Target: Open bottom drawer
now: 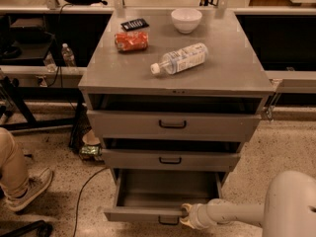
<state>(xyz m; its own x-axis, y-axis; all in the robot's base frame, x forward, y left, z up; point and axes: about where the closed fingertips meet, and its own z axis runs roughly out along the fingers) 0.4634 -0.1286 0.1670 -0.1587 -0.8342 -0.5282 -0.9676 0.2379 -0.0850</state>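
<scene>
The grey metal cabinet (177, 78) has three drawers. The bottom drawer (148, 214) is pulled well out, and its inside looks empty. Its small black loop handle (168, 221) shows at the lower edge of the view. My gripper (184, 215) sits at the top edge of this drawer's front, just right of the handle, with my white arm (237, 213) reaching in from the right. The middle drawer (170, 159) and the top drawer (173, 125) each stand slightly out.
On the cabinet top lie a plastic bottle (180, 58), a white bowl (186, 19), a red soda can (131, 41) and a black item (135, 24). A person's leg and shoe (19, 181) are at the left. A cable (86, 186) and a green packet (90, 152) lie on the floor.
</scene>
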